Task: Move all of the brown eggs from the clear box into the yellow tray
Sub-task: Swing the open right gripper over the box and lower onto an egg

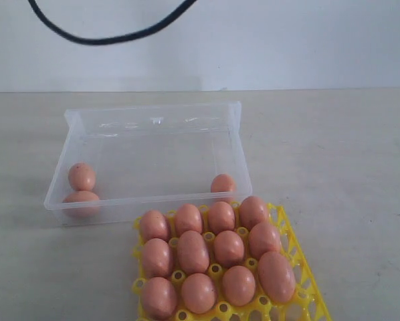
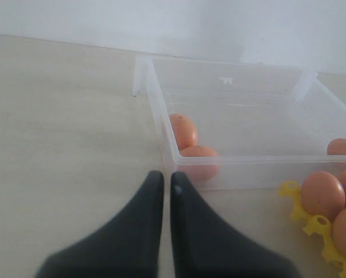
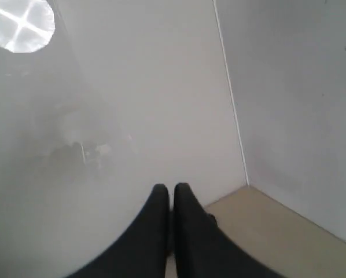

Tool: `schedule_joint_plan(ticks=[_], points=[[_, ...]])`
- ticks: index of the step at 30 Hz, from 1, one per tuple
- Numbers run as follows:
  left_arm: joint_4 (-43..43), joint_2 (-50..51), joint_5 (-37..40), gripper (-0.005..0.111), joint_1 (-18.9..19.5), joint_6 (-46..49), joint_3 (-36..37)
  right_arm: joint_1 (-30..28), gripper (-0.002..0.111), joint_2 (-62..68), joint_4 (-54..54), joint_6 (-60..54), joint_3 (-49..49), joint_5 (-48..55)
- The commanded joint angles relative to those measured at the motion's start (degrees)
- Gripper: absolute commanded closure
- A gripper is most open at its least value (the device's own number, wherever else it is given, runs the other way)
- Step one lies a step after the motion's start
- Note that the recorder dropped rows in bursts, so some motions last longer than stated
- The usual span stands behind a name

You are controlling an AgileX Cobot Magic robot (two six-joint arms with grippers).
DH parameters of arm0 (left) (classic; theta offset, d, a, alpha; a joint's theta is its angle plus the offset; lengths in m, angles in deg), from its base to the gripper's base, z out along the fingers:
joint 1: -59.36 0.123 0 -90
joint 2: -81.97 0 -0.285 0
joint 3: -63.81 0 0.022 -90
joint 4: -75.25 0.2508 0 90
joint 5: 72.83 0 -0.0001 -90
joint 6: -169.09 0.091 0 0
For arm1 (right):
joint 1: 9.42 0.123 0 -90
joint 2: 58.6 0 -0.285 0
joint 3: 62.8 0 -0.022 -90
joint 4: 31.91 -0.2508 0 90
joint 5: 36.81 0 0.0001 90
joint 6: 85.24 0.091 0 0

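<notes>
The clear box (image 1: 153, 117) stands on the table with three brown eggs inside: two at its left end (image 1: 81, 177) (image 1: 81, 198) and one at its front right corner (image 1: 223, 183). In front of it the yellow tray (image 1: 306, 287) holds several brown eggs (image 1: 193, 252) in its cups. Neither arm shows in the exterior view. My left gripper (image 2: 166, 180) is shut and empty, held back from the box above the table, pointing toward its near left corner (image 2: 161, 127). My right gripper (image 3: 172, 191) is shut and empty, facing a white wall.
A black cable (image 1: 106, 37) hangs across the white wall behind the table. The tray's edge (image 2: 294, 200) with eggs (image 2: 322, 194) shows in the left wrist view. The right wrist view shows a wall corner (image 3: 234, 116) and a strip of table (image 3: 277, 231).
</notes>
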Motion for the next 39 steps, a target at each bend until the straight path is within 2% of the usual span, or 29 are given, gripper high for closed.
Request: schedule_joint_plan(ticks=[1,6,12,14,16,18,19,20,23,25,29,32,39], points=[[0.2,0.2,-0.4,0.103,-0.1,0.2,0.2,-0.2,0.109,7.3,1.4,-5.7,0.1,-2.2],[0.2,0.2,-0.4,0.103,-0.1,0.2,0.2,-0.2,0.109,12.8,1.4,-21.5,0.1,0.1],[0.2,0.2,-0.4,0.103,-0.1,0.2,0.2,0.7,0.109,11.0,1.4,-31.4,3.1,3.7],[0.2,0.2,-0.4,0.103,-0.1,0.2,0.2,2.1,0.109,9.1,1.4,-44.2,6.1,9.7],[0.2,0.2,-0.4,0.103,-0.1,0.2,0.2,4.9,0.109,7.0,1.4,-59.2,10.0,20.9],[0.2,0.2,-0.4,0.103,-0.1,0.2,0.2,8.0,0.109,5.3,0.4,-69.4,13.0,32.9],[0.2,0.2,-0.4,0.103,-0.1,0.2,0.2,9.5,0.109,4.6,-3.3,-73.9,14.2,38.6],[0.2,0.2,-0.4,0.103,-0.1,0.2,0.2,11.0,0.109,3.3,-16.6,-78.8,15.2,47.1],[0.2,0.2,-0.4,0.103,-0.1,0.2,0.2,10.0,0.109,2.7,-41.8,-91.8,15.2,57.3],[0.2,0.2,-0.4,0.103,-0.1,0.2,0.2,6.8,0.109,2.6,-63.9,-105.9,15.2,66.7],[0.2,0.2,-0.4,0.103,-0.1,0.2,0.2,-0.9,0.109,2.6,-91.1,-117.3,10.9,73.4],[0.2,0.2,-0.4,0.103,-0.1,0.2,0.2,-3.8,0.109,3.1,-105.7,-121.4,4.7,71.7],[0.2,0.2,-0.4,0.103,-0.1,0.2,0.2,-3.6,0.106,12.9,-109.4,-120.9,-8.9,67.9]])
